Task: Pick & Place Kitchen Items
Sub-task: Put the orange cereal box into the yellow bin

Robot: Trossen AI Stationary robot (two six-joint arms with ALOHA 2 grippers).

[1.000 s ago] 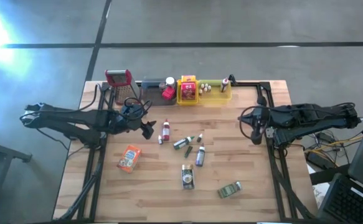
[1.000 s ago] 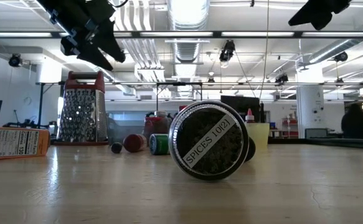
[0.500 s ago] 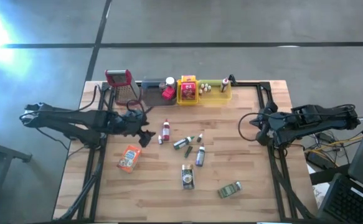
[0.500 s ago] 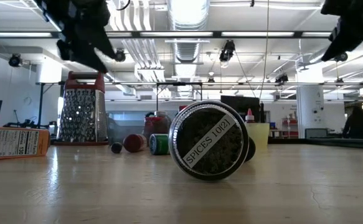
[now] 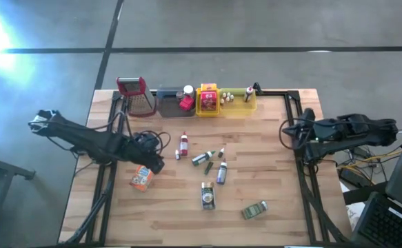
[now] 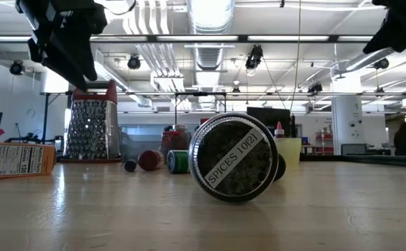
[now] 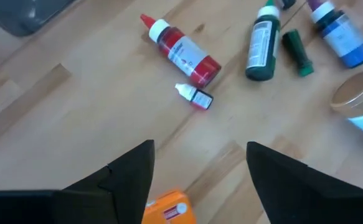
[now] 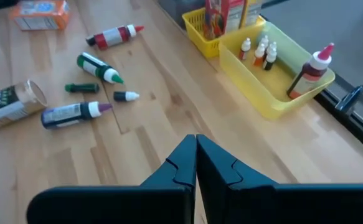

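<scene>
Loose kitchen items lie on the wooden table: an orange packet (image 5: 142,177), a red bottle (image 5: 183,143), a green bottle (image 5: 201,158), a blue bottle (image 5: 221,172) and two tins (image 5: 207,195) (image 5: 254,209). My left gripper (image 5: 156,163) hangs open above the table, just right of the orange packet (image 7: 165,208), with a corner of the packet and bare wood between its fingers (image 7: 131,180). The red bottle (image 7: 184,53) and a tiny bottle (image 7: 195,98) lie beyond it. My right gripper (image 5: 287,132) is shut (image 8: 195,162) and raised near the table's right edge.
Along the far edge stand a red-topped grater (image 5: 133,93), a grey tray (image 5: 167,103), a yellow basket (image 5: 209,101) and a yellow-green tray (image 8: 274,74) holding small bottles. A round spice jar (image 6: 237,157) lies on its side near the front edge. Bare wood shows at the right.
My left gripper has swung toward the table's near edge and tipped further downward, coming over the orange packet. My right gripper has drawn back toward the table's right edge, still shut. No item has moved.
</scene>
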